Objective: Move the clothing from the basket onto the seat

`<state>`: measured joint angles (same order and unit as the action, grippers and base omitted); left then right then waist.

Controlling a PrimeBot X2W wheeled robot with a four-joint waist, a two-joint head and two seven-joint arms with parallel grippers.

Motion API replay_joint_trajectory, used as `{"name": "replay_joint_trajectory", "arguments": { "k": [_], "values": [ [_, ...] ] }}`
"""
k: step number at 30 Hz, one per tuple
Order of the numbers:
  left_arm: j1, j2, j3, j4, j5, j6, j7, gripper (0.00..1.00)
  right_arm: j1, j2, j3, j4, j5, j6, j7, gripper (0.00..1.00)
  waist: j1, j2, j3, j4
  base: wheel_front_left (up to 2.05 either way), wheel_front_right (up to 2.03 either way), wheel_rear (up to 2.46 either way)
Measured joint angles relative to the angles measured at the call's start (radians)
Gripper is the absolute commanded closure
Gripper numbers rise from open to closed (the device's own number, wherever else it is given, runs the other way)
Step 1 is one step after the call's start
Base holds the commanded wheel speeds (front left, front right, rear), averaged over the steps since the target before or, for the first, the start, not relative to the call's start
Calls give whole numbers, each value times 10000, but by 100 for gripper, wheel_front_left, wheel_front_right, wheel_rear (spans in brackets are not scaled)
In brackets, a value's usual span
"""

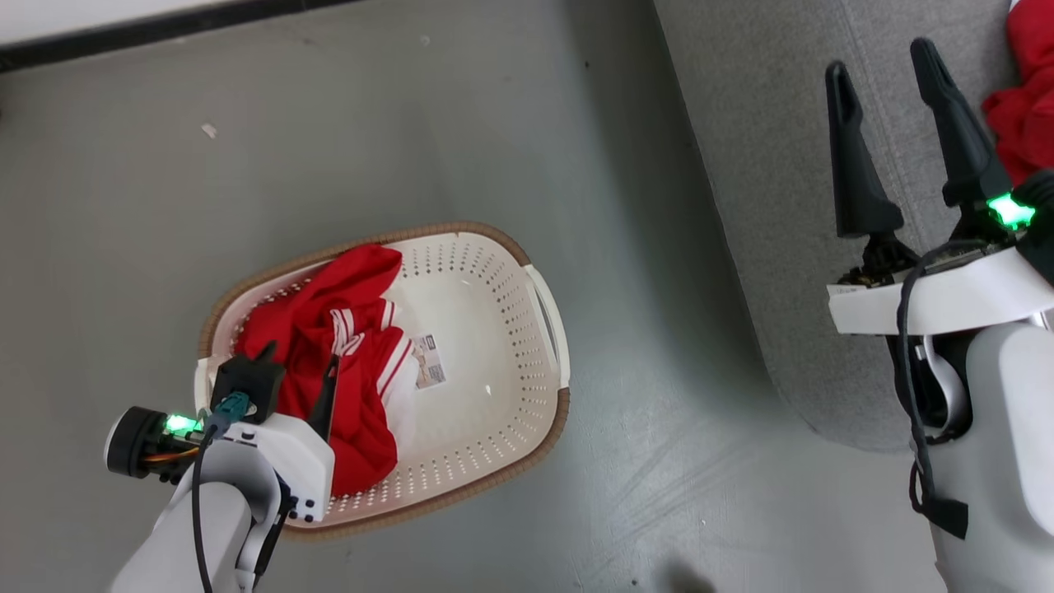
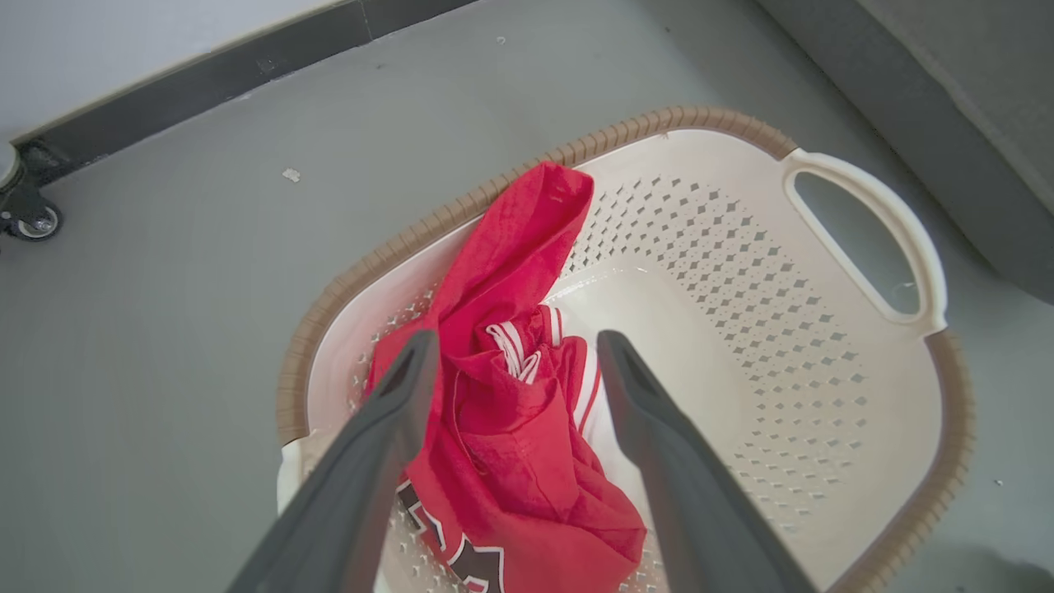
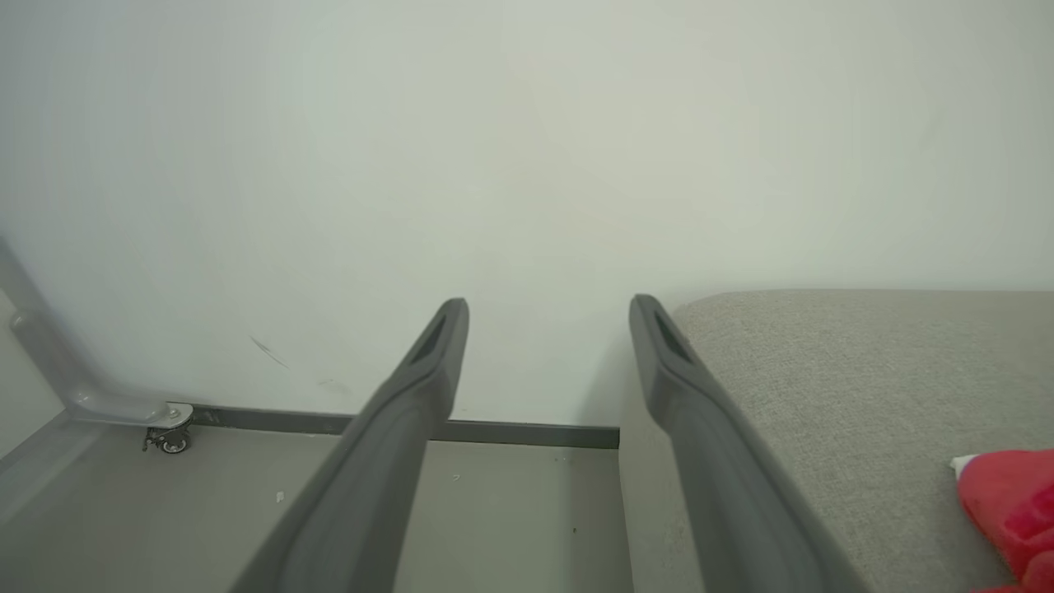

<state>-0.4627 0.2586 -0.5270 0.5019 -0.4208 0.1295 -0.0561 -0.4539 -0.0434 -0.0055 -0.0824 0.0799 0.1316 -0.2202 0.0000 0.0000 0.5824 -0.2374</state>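
The cream basket (image 1: 494, 346) with a brown rim stands on the floor, a paper label (image 1: 429, 361) on its bottom. Crumpled red clothing (image 1: 346, 362) with white stripes fills its left half; black-and-white number print shows low in the left wrist view (image 2: 461, 552). My left gripper (image 1: 300, 371) hangs open just above this clothing (image 2: 510, 412), one finger on either side of the bunched cloth. My right gripper (image 1: 885, 70) is open and empty above the grey seat (image 1: 782, 206). More red clothing (image 1: 1025, 91) lies on the seat (image 3: 865, 387) at the right (image 3: 1009, 511).
Grey floor surrounds the basket (image 2: 823, 329). A white wall with a dark baseboard (image 3: 510, 430) runs behind. A caster wheel (image 3: 171, 441) of a grey frame stands by the wall; the same wheel (image 2: 33, 221) shows at the far left.
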Motion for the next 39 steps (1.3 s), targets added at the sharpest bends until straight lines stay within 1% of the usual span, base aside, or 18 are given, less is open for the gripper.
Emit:
{"name": "replay_joint_trajectory", "arguments": {
  "k": [9, 13, 21, 30, 37, 39],
  "values": [
    [-547, -69, -29, 665, 125, -17, -274, 0, -1021, -8, 290, 67, 19, 0, 0, 0, 0, 0, 868, -233, 0, 0, 0],
    [-762, -67, -54, 907, 255, -104, -339, 0, -1509, -8, 491, 104, 36, 0, 0, 0, 0, 0, 1186, -314, 0, 0, 0],
    [-999, -12, -58, 1452, 274, -105, -424, 0, -2334, -15, 489, 192, 247, 0, -2, 0, 0, 0, 1760, -463, 0, 0, 0],
    [-1428, 96, -182, 2075, 464, -224, -458, 0, -2722, -17, 491, 395, 347, 0, -88, 0, 0, 0, 2330, -650, 0, 0, 0],
    [-1738, 351, -138, 2523, 566, -176, -418, 0, -2913, -17, 510, 533, 533, 0, -180, 0, 0, 0, 2656, -800, 0, 0, 0],
    [-1828, 343, -130, 2617, 566, -176, -418, 0, -2966, -17, 518, 541, 535, 0, -186, 0, 0, 0, 2740, -845, 0, 0, 0]
  ]
}}
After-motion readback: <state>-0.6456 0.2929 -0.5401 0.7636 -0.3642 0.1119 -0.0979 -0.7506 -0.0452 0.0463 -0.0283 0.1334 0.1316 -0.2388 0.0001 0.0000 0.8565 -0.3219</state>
